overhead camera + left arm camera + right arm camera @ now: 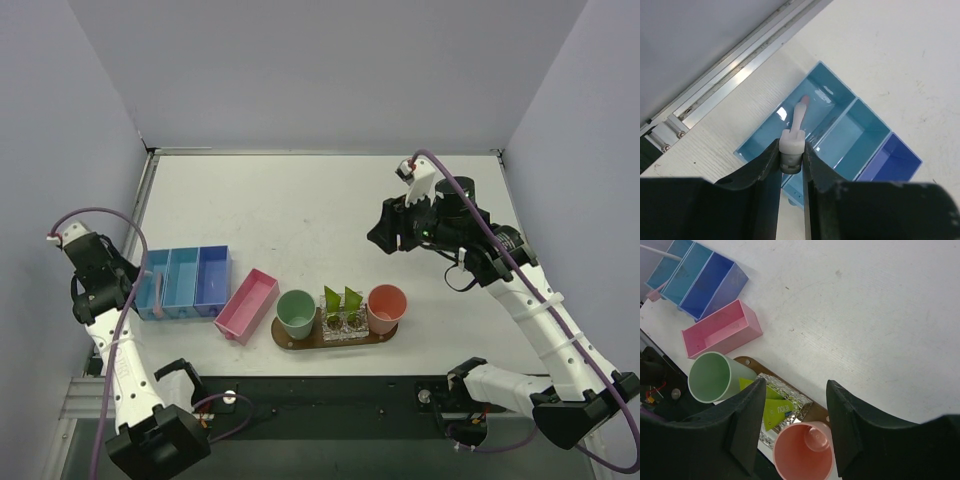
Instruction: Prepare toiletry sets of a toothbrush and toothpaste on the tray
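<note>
My left gripper (pixel 791 147) is shut on the butt end of the toothbrush (pixel 799 116), a pale stick, and holds it over the left light-blue compartment of the blue bin (pixel 840 95). In the top view another toothbrush (pixel 157 291) shows pink at the left gripper (pixel 146 279). The brown oval tray (pixel 292 343) carries a green cup (pixel 296 313), a glass holder with green toothpaste sachets (pixel 342 303) and a pink cup (pixel 386 308). My right gripper (pixel 795 385) is open and empty, high above the tray (pixel 747 361), and shows in the top view (pixel 384 236).
A three-compartment blue bin (pixel 183 282) stands at the left, with a pink bin (pixel 247 304) slanted between it and the tray. The table's metal rail (pixel 730 70) runs along the left edge. Grey walls enclose the table.
</note>
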You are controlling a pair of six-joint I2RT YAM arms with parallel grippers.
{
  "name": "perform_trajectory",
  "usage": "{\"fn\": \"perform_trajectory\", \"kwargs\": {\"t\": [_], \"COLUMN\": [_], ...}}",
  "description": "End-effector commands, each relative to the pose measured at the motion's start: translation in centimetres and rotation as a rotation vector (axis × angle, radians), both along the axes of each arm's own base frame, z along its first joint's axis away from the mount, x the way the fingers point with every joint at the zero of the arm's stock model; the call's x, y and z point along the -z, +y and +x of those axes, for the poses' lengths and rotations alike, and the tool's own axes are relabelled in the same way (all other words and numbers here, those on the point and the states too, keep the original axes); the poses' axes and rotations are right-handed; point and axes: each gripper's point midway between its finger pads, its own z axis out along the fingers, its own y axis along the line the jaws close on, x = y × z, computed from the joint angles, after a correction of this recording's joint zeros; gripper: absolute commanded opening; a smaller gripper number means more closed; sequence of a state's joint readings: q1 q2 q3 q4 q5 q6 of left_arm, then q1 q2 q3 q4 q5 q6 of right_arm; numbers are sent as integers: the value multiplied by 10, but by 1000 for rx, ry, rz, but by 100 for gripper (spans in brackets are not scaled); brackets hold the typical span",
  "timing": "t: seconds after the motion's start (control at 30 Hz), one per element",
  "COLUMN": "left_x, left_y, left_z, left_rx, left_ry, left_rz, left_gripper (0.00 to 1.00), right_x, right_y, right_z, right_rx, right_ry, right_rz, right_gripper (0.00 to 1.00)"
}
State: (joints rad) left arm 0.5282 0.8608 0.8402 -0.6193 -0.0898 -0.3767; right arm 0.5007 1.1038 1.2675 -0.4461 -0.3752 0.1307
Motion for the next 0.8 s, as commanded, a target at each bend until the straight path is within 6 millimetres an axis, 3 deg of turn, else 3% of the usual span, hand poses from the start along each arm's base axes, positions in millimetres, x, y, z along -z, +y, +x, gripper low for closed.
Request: {"fn": "perform_trajectory", "kwargs": {"t": [0.0, 0.17, 0.2, 0.4, 0.57, 0.77], "left_x": [-51, -87, -92, -140, -183, -201], "left_y": [-17, -50, -66, -120, -172, -236], "left_z": [18, 34, 40, 50, 44, 20], "left_rx": [187, 390, 480, 763, 999, 1307], "left_ry": [-100, -197, -220, -329, -459, -551], "left_rz": [121, 135, 118, 134, 99, -21], "left_gripper": [0, 0, 0, 0, 0, 0], "right_x": [-22, -42, -49, -72, -90, -95], "right_y": [10, 24, 27, 56, 84, 112], "right_z": [0, -5, -6, -19, -34, -49], "right_rx": [-24, -62, -71, -175, -303, -432], "right_ry": [-58, -112, -129, -197, -208, -192], "right_rz": [47, 74, 85, 125, 221, 252], "right_gripper": [47, 47, 47, 47, 49, 54]}}
